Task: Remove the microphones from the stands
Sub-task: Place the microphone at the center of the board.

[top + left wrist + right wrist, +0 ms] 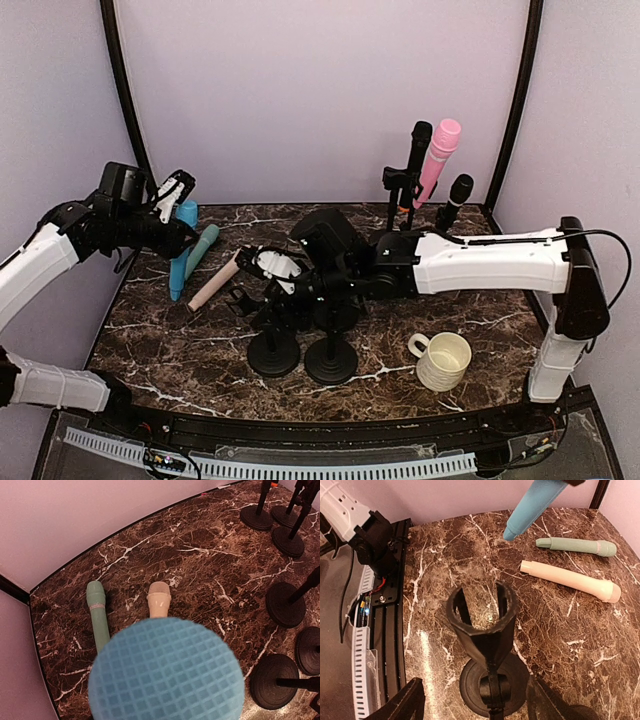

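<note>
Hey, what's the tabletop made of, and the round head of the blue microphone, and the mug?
The dark brown veined tabletop: looks like polished marble or marble-print laminate; white veins, soft glare. The blue microphone's round head: matte grid mesh, plastic or painted metal. The cream mug: probably glazed ceramic, smooth with thick walls.

White arm shells (480,262), black joints (395,250), thin black cable (600,234)

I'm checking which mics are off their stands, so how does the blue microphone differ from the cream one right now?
Support: the blue microphone is held off the surface in the left gripper, while the cream microphone lies on the table.
Pose: the blue microphone is steeply tilted with its tail pointing down, and the cream microphone lies flat.
Colour: one is blue, the other pale cream.
Both are handheld microphones of similar shape, and neither sits in a stand clip.
</note>
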Robot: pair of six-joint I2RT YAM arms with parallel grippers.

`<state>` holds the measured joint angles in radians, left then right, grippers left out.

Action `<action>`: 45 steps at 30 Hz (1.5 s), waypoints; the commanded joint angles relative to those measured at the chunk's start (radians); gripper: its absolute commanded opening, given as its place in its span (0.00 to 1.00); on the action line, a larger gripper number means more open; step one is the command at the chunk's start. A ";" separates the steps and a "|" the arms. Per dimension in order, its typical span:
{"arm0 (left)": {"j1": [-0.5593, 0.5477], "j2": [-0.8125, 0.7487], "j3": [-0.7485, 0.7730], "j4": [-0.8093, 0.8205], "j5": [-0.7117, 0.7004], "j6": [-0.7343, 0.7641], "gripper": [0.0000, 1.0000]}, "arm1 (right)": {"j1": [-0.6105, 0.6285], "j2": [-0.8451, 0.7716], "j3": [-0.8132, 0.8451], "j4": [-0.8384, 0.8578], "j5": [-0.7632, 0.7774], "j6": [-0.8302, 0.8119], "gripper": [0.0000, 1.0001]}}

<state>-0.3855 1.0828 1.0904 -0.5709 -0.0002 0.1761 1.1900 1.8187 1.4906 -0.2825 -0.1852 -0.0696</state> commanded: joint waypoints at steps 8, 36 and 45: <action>0.065 0.321 0.212 -0.094 -0.080 0.024 0.00 | -0.006 -0.206 -0.048 0.146 -0.003 0.013 0.82; 0.108 0.874 0.480 -0.020 -0.080 0.011 0.14 | -0.113 -0.809 -0.621 0.312 0.487 0.242 0.86; 0.109 0.975 0.566 -0.036 -0.039 -0.019 0.19 | -0.117 -0.866 -0.701 0.366 0.519 0.319 0.86</action>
<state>-0.2832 2.0300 1.5970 -0.6003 -0.0643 0.1764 1.0790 0.9836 0.8165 -0.0082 0.3122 0.1944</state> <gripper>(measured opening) 0.450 0.864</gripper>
